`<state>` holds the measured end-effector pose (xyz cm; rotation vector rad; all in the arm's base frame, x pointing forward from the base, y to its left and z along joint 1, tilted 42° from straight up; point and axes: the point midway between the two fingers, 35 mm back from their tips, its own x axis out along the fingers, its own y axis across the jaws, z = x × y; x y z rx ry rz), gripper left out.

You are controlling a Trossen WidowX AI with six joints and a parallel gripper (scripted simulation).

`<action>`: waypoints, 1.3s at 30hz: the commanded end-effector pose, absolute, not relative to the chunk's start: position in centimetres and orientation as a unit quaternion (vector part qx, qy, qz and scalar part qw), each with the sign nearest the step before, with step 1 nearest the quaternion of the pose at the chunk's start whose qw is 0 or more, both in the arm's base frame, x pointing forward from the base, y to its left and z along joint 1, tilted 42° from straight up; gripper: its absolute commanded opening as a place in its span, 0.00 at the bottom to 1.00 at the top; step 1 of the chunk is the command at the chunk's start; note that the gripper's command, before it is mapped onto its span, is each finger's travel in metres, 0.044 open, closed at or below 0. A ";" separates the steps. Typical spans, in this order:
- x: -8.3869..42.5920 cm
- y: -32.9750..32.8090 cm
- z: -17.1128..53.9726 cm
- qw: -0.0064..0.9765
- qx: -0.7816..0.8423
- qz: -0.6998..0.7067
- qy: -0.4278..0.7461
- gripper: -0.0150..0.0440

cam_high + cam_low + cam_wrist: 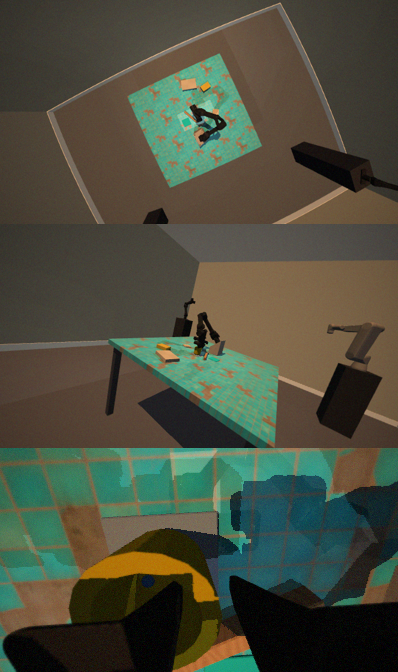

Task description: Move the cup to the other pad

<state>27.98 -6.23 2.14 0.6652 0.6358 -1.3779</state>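
The yellow cup (197, 351) (207, 640) stands upright on the grey pad (117, 530); a dark blue marble (148, 581) shows inside it. The arm hides the cup in the top view. The teal pad (186, 122) (214, 359) lies bare across an orange bar (189, 116) (205, 356) from the cup. My gripper (205, 583) is partly open, low at the cup. In the wrist view the left fingertip overlaps the cup's mouth and the right one is outside its wall, with a gap between them. Whether either finger touches the cup cannot be told.
A peach box (188, 84) (167, 355) and a yellow block (205, 86) (163, 346) lie together to one side. A small peach block (215, 111) (187, 345) lies near the arm. A pinkish-grey panel (216, 349) stands tilted beside the arm's base.
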 end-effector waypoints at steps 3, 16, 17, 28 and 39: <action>28.0 -6.2 2.2 0.676 0.296 -0.613 0.283 0.47; 28.0 -6.2 2.2 0.676 0.296 -0.613 0.283 0.32; 28.0 -6.2 2.2 0.676 0.296 -0.613 0.283 0.31; 28.0 -5.4 3.0 0.676 0.296 -0.613 0.283 0.25; 27.6 -2.8 5.7 0.677 0.294 -0.613 0.282 0.25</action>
